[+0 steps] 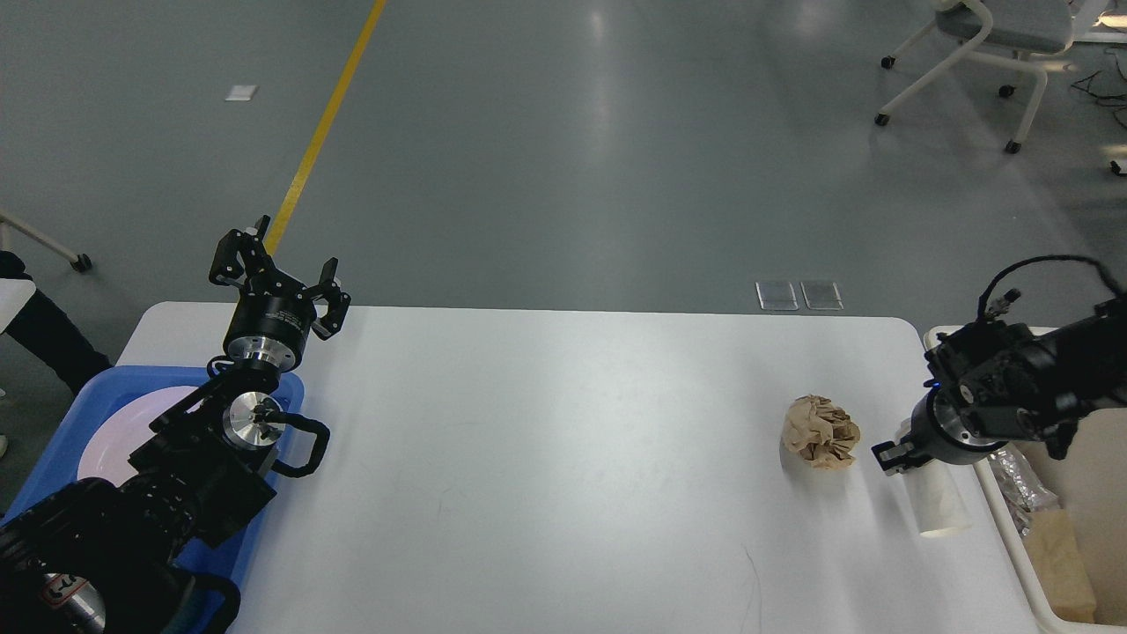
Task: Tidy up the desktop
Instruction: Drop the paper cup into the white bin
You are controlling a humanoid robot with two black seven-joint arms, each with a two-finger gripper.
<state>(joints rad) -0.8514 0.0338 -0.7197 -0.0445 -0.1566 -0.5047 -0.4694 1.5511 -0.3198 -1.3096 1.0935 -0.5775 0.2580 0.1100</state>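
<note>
- Reaching up from the lower left corner, the left arm ends in the left gripper [280,277], which hangs above the far left edge of the desktop [546,440]; its two fingers are spread wide with nothing between them.
- Under that arm, a blue plastic tray [84,401] sits at the desktop's left end and holds a round white plate [123,431], partly hidden by the arm.
- The desktop is a large white matte slab with rounded corners, filling the middle of the view.
- A crumpled ball of brown paper [821,431] lies on the desktop toward the right, apart from the cup.
- The right gripper [902,449] clamps the rim of a white paper cup [938,497], which is tilted, base pointing toward the near edge.
- The right arm enters from the right edge, roughly level.
- A cream rectangular bin [1012,537] stands just beside the desktop's right end, holding clear wrapping and a tan block.
</note>
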